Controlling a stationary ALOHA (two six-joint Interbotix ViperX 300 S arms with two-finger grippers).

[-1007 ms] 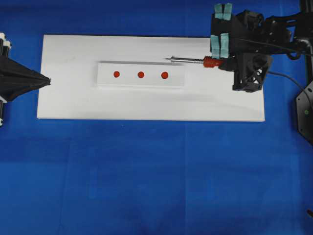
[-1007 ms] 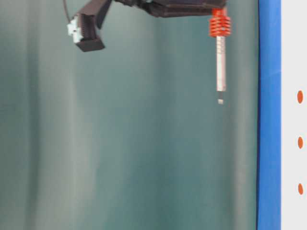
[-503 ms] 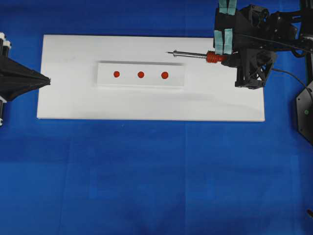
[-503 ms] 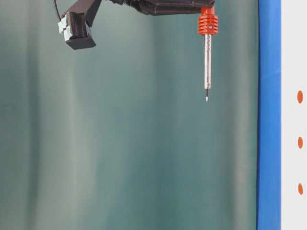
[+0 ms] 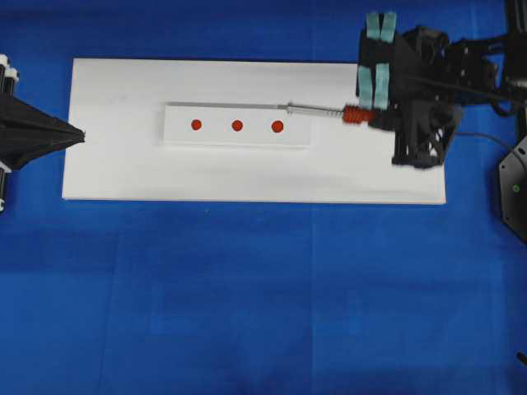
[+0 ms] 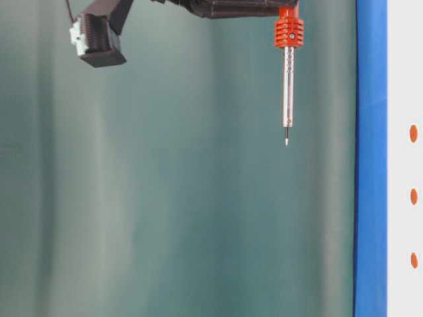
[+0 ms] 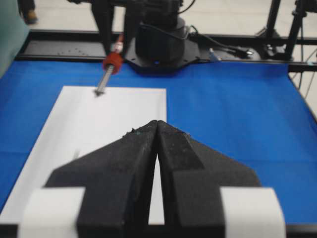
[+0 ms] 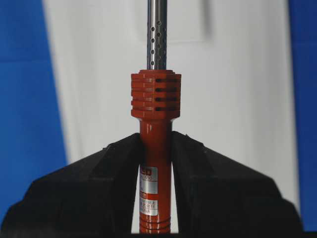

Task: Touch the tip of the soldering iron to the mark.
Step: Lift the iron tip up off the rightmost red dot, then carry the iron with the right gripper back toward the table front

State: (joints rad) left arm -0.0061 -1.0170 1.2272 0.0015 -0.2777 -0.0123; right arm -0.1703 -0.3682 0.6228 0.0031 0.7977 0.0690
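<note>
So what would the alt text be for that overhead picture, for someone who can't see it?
Seen from above, the right tool grips a soldering iron by its red handle, its thin shaft pointing left along the far edge of a small white plate bearing three red marks. The plate lies on a larger white board over blue cloth; the left tool, shut, sits at the board's left edge.

My right gripper is clamped on the soldering iron, its black fingers pressing the red handle from both sides, with the shaft running straight out ahead of them. My left gripper sits at the far side, its two fingers pressed together and holding nothing, as far as this close, blurred view lets me judge.
</note>
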